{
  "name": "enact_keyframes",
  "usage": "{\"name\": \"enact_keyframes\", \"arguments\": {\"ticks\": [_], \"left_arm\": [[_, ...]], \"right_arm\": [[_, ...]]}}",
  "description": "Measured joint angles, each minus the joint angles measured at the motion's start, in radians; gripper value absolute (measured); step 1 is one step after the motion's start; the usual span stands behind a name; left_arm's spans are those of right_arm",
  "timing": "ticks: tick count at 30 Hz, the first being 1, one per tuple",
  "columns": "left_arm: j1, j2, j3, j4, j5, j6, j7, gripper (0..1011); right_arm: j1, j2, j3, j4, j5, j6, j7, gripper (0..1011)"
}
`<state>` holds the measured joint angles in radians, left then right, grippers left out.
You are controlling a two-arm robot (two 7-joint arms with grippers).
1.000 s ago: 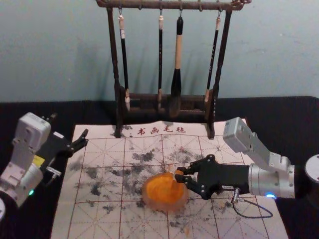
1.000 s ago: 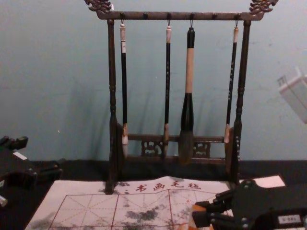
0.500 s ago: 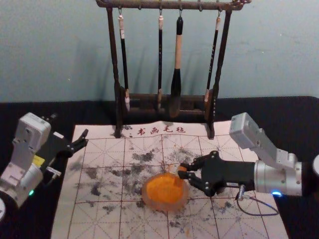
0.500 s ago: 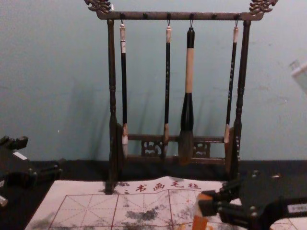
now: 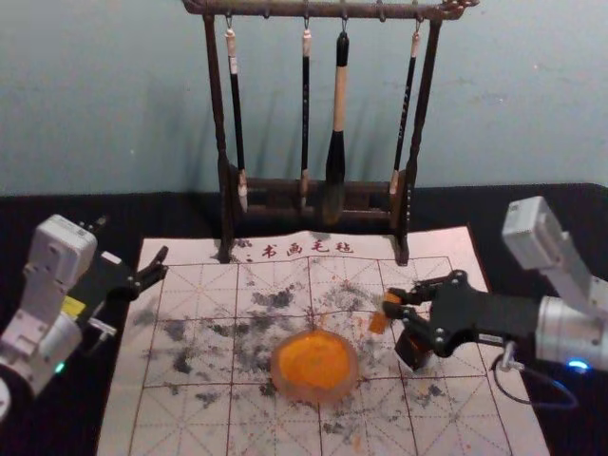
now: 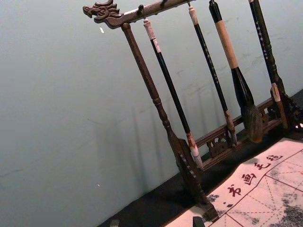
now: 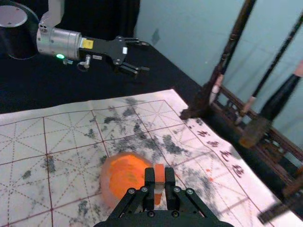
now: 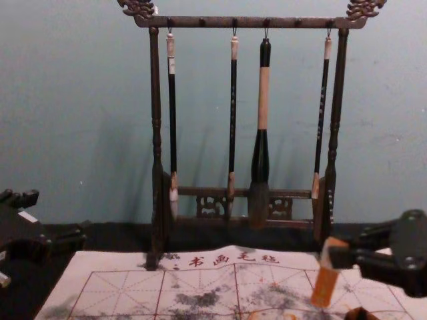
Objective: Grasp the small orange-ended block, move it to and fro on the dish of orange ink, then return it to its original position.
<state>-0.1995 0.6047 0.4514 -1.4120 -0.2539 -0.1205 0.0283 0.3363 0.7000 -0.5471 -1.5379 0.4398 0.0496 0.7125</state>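
A: Please, how far is the task now?

B: The grasp is done. The right claw (image 7: 159,177) is closed on the small orange block (image 8: 324,283), with one finger on each side. The block hangs tilted below the fingertips, its lower end leaning toward the dish (image 5: 277,378).

A: And the moving on the ink, is it finished?

B: I think probably yes, but one moment cannot prove it. The lower part of the block is orange, and the dish, with orange ink (image 5: 314,359) inside, lies to the left of this claw, apart from the block.

A: So what is left?

B: The returning, I believe. There is a small dark object (image 5: 414,350) near the claw, lower and on the robot's side. Maybe it is the resting place of the block, but I cannot tell this surely. The block must be placed, then released.

A: And the left claw (image 5: 163,264)?

B: It is idle beyond the left edge of the mat (image 5: 180,418), fingers apart, holding nothing.
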Motion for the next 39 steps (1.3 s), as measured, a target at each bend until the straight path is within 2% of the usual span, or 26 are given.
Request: {"name": "enact_keyframes", "arguments": {"ticks": [7,13,24,39], "left_arm": [[0.0,0.0,0.0,0.0,0.0,0.0,0.0,1001],[0.0,0.0,0.0,0.0,0.0,0.0,0.0,1001],[0.0,0.0,0.0,0.0,0.0,0.0,0.0,1001],[0.0,0.0,0.0,0.0,0.0,0.0,0.0,1001]], "right_arm": [[-0.054,0.042,0.048,-0.028,0.025,-0.007,-0.024,104],[-0.087,0.055,0.073,-0.027,0.04,-0.01,-0.034,104],[-0.12,0.059,0.103,-0.013,0.047,-0.011,-0.05,104],[-0.113,0.039,0.107,0.025,0.035,-0.004,-0.049,104]]}}
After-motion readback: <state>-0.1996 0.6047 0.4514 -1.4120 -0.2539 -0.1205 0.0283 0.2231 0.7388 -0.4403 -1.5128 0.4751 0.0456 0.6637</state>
